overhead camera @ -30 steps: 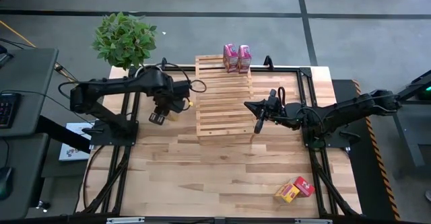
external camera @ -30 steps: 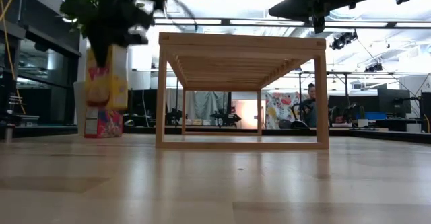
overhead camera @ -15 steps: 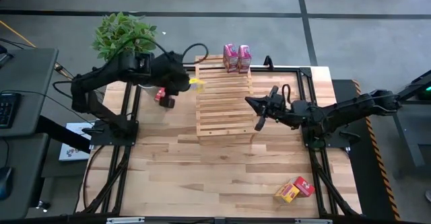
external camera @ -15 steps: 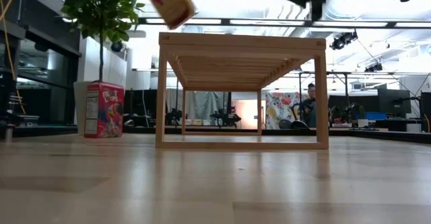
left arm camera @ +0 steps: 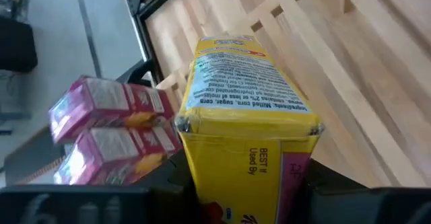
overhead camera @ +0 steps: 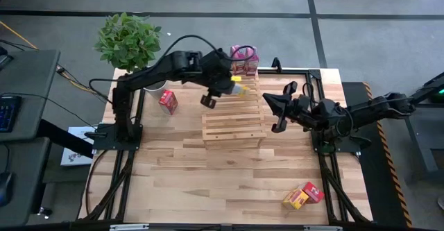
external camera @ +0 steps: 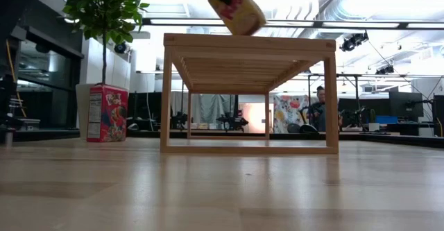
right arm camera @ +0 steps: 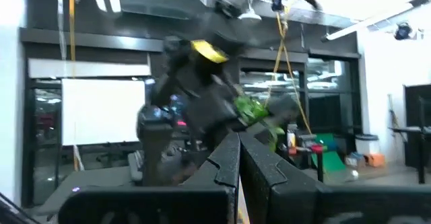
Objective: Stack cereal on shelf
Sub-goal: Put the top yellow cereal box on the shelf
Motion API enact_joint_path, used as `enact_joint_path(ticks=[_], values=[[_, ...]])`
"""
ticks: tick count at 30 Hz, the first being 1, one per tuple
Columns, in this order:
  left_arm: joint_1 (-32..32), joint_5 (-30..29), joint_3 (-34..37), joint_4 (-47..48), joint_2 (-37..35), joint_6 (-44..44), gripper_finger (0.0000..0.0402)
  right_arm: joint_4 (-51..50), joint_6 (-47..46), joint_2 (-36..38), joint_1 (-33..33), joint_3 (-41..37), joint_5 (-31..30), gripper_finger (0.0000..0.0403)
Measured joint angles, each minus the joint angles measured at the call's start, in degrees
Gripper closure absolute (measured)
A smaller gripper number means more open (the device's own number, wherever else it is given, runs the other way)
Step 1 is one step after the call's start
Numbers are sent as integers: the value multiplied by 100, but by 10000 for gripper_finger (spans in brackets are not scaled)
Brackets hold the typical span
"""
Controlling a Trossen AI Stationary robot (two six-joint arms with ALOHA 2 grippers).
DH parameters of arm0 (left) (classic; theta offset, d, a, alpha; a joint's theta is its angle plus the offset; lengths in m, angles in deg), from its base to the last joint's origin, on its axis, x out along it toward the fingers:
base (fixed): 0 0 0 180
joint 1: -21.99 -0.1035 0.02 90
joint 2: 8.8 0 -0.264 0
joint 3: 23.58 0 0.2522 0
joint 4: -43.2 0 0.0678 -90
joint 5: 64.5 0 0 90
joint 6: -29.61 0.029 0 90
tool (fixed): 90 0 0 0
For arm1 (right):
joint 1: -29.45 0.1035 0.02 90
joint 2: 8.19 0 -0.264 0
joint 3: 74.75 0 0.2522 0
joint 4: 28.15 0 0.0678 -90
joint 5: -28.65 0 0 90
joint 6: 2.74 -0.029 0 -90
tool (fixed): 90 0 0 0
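Observation:
My left gripper (overhead camera: 223, 87) hangs over the far part of the slatted wooden shelf (overhead camera: 232, 116), shut on a yellow cereal box (overhead camera: 239, 90). In the low view this box (external camera: 236, 5) hangs tilted just above the shelf top (external camera: 246, 44). Two pink boxes (overhead camera: 243, 59) stand on the shelf's far end, close to the yellow box (left arm camera: 249, 130) in the left wrist view. A red box (overhead camera: 167, 101) stands on the table left of the shelf. My right gripper (overhead camera: 275, 113) waits in the air to the right of the shelf, fingers shut (right arm camera: 239, 150). My left gripper pinches the yellow box between its two fingers at the box's end nearest the wrist (left arm camera: 229, 190); the picture's lower edge cuts off the place of contact. The box is lifted clear and tilted, its free end (left arm camera: 246, 49) pointing out over the shelf slats.
A yellow box and a red box (overhead camera: 303, 196) lie together near the table's near right corner. A potted plant (overhead camera: 127, 39) stands at the far left corner. Bare tabletop (overhead camera: 208, 175) lies in front of the shelf. Black frame rails (overhead camera: 316, 85) run along the table's sides.
My left gripper has carried the yellow box up from beside the red box and rightward, from the table's left side to above the shelf's far part, tipping it on the way. The red box has stayed standing. My right gripper has drawn back slightly to the right of the shelf.

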Motion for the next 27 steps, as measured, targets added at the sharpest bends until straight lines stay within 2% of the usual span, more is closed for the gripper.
enact_joint_path(ticks=[6, 18, 27], values=[[-121, 413, -69, -188, 293, 140, 284, -3, 77, 0, 0, 0, 87, 402], [-369, 398, -67, -268, 700, 246, 283, 41, 102, 0, 0, -2, 47, 402], [-413, 344, -52, -754, 737, 296, 228, 36, 98, 0, -7, -2, -258, 402]])
